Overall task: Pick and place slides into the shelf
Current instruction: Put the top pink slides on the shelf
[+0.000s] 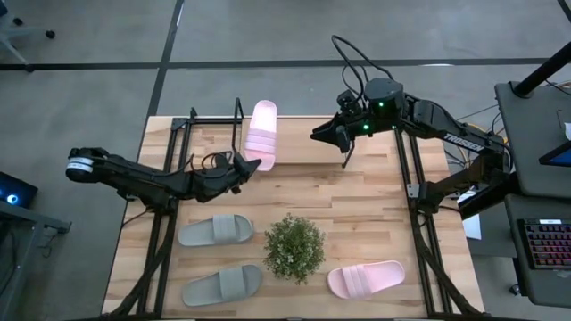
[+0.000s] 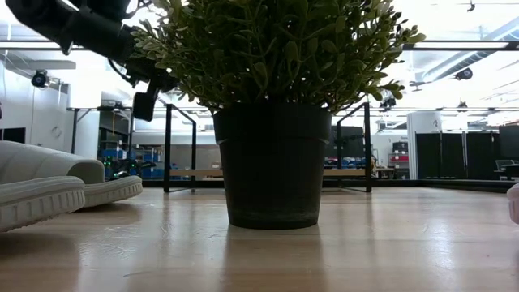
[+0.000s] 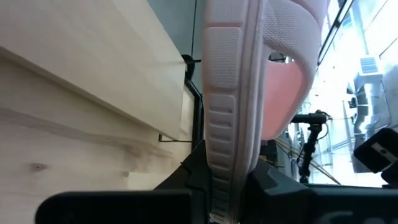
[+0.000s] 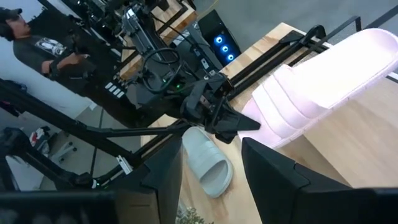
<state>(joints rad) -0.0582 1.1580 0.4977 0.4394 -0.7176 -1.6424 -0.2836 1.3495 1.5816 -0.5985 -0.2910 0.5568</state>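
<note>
Nearest the front edge of the worktop (image 1: 375, 192), using the plant (image 1: 294, 248) as our marker: one grey slide (image 1: 222, 284) sits ahead of it to the left, and a pink slide (image 1: 366, 278) lies ahead of it to the right. A second grey slide (image 1: 216, 230) rests just left of the plant, level with it.

Past the plant, the left claw (image 1: 252, 164) is clamped on the toe end of the other pink slide (image 1: 261, 135), pinching its sole edge between the two fingers (image 3: 186, 180). That slide is held in the air, sole down, stretching away from the plant with its heel over the far edge of the shelf (image 1: 201, 134), just beside the shelf's right-hand black rail.

Farther back and to the right of the plant, the right claw (image 1: 342, 136) hovers above the worktop, fingers spread, gripping nothing, well apart from the held slide.
</note>
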